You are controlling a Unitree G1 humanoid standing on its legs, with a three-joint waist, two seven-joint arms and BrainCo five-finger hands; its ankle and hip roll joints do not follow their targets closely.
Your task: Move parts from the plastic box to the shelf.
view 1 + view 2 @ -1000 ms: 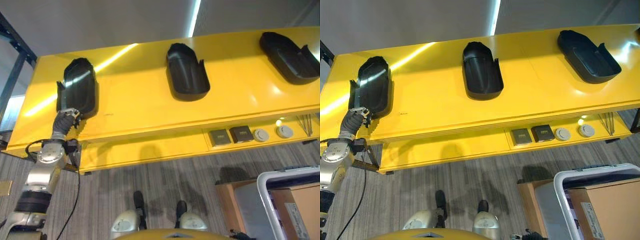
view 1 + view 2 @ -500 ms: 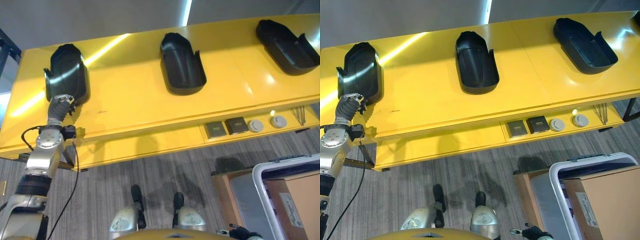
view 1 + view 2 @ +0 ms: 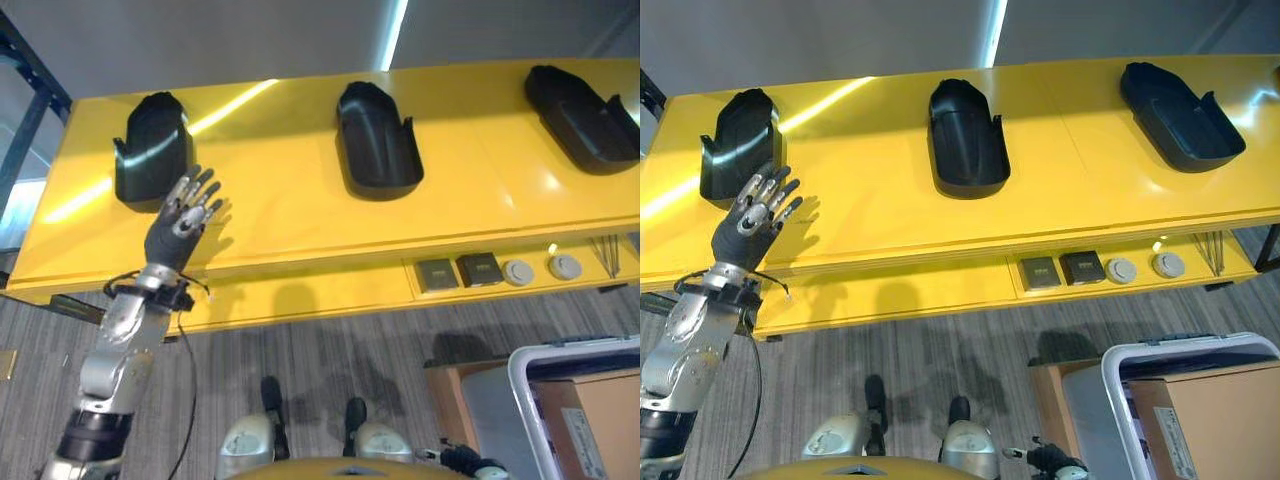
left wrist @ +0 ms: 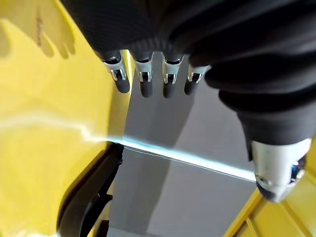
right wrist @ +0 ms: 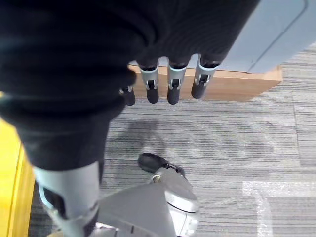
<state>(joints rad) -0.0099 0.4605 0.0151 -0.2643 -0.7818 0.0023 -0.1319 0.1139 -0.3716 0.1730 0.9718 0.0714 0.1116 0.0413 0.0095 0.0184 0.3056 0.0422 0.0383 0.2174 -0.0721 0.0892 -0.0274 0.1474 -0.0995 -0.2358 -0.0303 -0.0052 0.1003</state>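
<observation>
A: Start at the left hand (image 3: 178, 224). What's it doing?

B: It's raised over the front strip of the yellow shelf (image 3: 290, 215), fingers straight and spread, holding nothing. The left wrist view shows the same thing: fingertips (image 4: 142, 88) in a row against the grey beyond the shelf, thumb apart.

A: And the part nearest it?

B: The left black part (image 3: 152, 160) lies just beyond the fingertips, a little toward the robot's left, clear of the hand. It rests on the shelf top with its long axis running front to back, rounded end to the rear.

A: The others?

B: The middle part (image 3: 378, 143) sits well to the right, also front to back. The right part (image 3: 580, 114) is farther still and skewed, with its open end toward the right edge. All three lie apart from each other, with plenty of bare yellow between them.

A: So where's the next piece coming from?

B: From the plastic box (image 3: 1185, 352) on the floor at lower right, I'd judge. The right hand (image 5: 165, 79) hangs low near it, fingers relaxed and empty, so that arm is much the nearer one.

A: Room to move?

B: The shelf's front edge is right beneath the left hand, so it can draw straight back over open carpet. By the box, a brown cardboard carton (image 3: 1220, 415) narrows the opening.
</observation>
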